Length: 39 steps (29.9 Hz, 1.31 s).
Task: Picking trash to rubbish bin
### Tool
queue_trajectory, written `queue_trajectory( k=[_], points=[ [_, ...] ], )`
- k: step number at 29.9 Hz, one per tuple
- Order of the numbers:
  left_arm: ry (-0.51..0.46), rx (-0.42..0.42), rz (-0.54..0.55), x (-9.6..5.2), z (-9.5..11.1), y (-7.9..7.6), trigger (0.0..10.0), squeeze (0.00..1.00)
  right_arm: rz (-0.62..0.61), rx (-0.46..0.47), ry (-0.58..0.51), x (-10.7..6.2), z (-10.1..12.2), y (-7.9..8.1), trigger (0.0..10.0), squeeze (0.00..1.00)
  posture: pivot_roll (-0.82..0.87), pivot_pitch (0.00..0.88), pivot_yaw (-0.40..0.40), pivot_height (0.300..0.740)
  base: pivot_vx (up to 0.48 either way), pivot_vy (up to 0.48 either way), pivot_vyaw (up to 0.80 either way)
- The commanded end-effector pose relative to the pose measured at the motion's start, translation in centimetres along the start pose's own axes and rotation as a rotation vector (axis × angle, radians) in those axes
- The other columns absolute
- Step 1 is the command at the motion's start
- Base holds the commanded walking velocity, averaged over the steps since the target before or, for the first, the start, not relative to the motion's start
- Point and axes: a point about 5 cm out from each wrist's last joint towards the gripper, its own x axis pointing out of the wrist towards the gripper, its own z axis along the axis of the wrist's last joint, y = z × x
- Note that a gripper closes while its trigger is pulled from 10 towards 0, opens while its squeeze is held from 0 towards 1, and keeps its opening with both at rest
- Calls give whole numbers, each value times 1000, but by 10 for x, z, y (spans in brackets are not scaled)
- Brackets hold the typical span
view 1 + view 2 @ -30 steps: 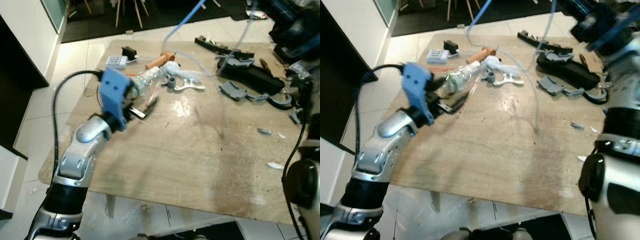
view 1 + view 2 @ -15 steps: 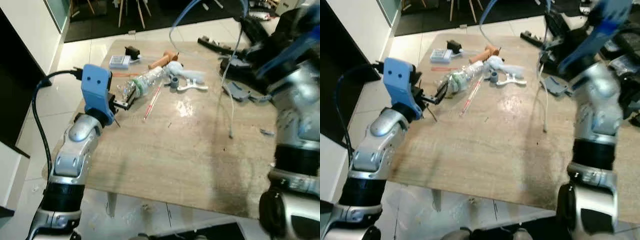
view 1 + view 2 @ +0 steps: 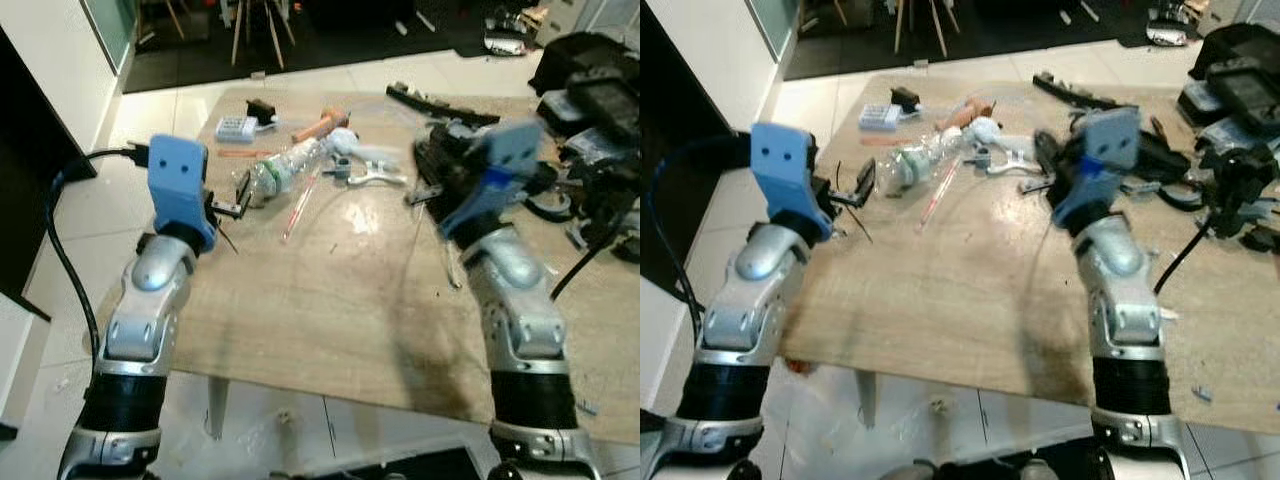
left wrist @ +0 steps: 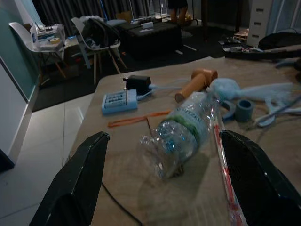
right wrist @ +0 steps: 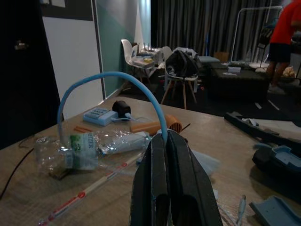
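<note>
While the crushed plastic bottle [image 3: 283,168] lies on its side on the bench [image 3: 350,300], nothing of the task looks finished: no rubbish bin can be made out, and all the litter is on the bench top or held above it. The left gripper [image 4: 162,181] hovers just short of the bottle's base with its jaws wide apart, the bottle lined up between them but not touched. The right gripper [image 5: 175,188] is raised over the middle of the bench with its jaws pressed together; a pale blue cable [image 5: 110,94] arches from between their tips, which pinch it. Beside the bottle lie a long red-marked straw [image 3: 300,198], an orange handle [image 3: 318,125], a small blue-white box [image 3: 235,128] with a black plug [image 3: 262,108], and grey plastic parts [image 3: 365,172]. Judging by this, the grasp of the bottle is the step in hand, and lifting, carrying and dropping all remain.
</note>
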Motion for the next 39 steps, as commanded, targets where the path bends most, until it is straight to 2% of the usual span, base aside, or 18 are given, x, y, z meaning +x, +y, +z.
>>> queue_trajectory(
  k=[1,3,6,8,13,20,24,39],
  points=[
    [11,-9,3,-3,-3,-3,10000,0,12,-23,-18,-3,2,6,10000,0,-33,157,66,740,0,0,0],
    [13,-8,-6,-3,-4,-4,10000,0,-3,-7,-8,-6,-1,8,10000,0,-30,150,61,740,0,0,0],
    [19,-60,-5,-4,-4,-6,10000,0,-13,19,10,-9,-4,11,10000,0,-24,141,59,740,0,0,0],
    [22,-67,-4,-4,-5,-6,10000,0,-16,19,9,-9,-4,12,10000,0,-24,141,59,740,0,0,0],
    [19,-49,-58,-5,-4,-14,10000,0,-24,5,4,-11,-5,14,10000,0,-23,130,61,740,0,0,0],
    [21,-56,-69,-4,-5,-17,10000,0,-21,17,-1,-12,-6,19,10000,0,-24,127,65,740,0,0,0],
    [23,-56,-73,-4,-5,-17,10000,0,-18,44,-5,-13,-5,23,10000,0,-25,131,66,740,0,0,-758],
    [10,-62,-84,-3,-2,-20,10000,0,8,31,-20,-9,-2,27,10000,0,-20,134,66,740,0,0,-800]
  ],
)
